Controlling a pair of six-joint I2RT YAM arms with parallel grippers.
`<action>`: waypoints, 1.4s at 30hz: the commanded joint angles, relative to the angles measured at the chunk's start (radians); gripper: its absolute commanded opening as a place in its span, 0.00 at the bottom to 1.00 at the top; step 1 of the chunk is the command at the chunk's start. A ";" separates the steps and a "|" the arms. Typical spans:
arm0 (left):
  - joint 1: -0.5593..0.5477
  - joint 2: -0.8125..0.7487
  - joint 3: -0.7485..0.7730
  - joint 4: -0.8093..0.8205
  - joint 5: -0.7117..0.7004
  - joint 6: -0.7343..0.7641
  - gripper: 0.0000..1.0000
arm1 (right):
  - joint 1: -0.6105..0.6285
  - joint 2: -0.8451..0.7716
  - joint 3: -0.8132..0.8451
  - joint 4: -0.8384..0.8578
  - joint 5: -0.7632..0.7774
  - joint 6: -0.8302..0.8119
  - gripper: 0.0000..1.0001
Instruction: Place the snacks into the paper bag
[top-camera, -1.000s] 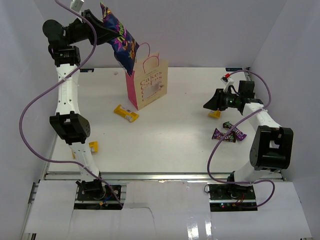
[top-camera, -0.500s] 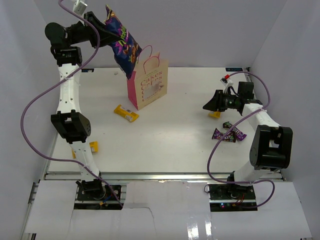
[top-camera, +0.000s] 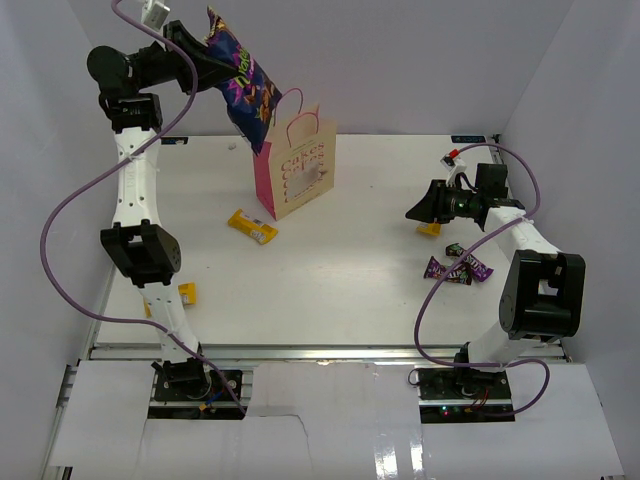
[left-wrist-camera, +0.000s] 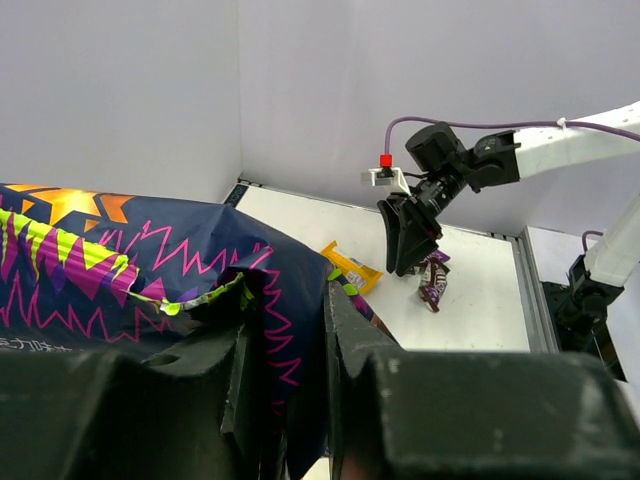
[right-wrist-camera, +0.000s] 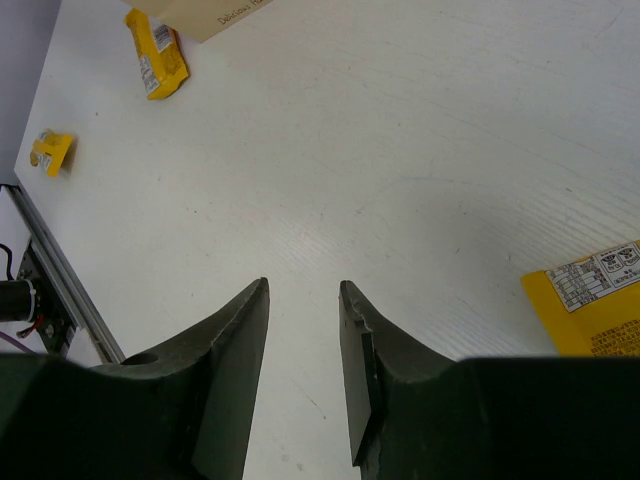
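My left gripper (top-camera: 207, 60) is shut on the side of the purple chip bag (top-camera: 243, 88) and holds it high, hanging over the left edge of the tan paper bag (top-camera: 297, 168). In the left wrist view the chip bag (left-wrist-camera: 150, 270) fills the space between my fingers. My right gripper (top-camera: 418, 209) is open and empty above the table, next to a yellow bar (top-camera: 429, 229), which also shows in the right wrist view (right-wrist-camera: 597, 296). Dark purple candy packets (top-camera: 458, 267) lie near the right arm. Another yellow bar (top-camera: 251, 225) lies in front of the paper bag.
A small yellow bar (top-camera: 187, 293) lies by the left arm's lower link. White walls close in the table at the back and sides. The table's front rail (top-camera: 320, 350) runs between the arm bases.
The left gripper has shifted the chip bag slightly, right and then back a little, above the paper bag. The right arm has not moved.
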 joint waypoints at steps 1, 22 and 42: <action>0.018 -0.122 0.054 0.085 -0.127 0.041 0.00 | 0.006 0.005 -0.006 0.036 -0.020 0.007 0.40; 0.023 -0.168 0.039 0.169 -0.131 -0.029 0.00 | 0.009 0.005 -0.018 0.036 -0.015 0.005 0.40; -0.043 -0.084 -0.019 0.246 -0.088 -0.102 0.00 | 0.012 0.002 -0.030 0.039 -0.011 0.004 0.40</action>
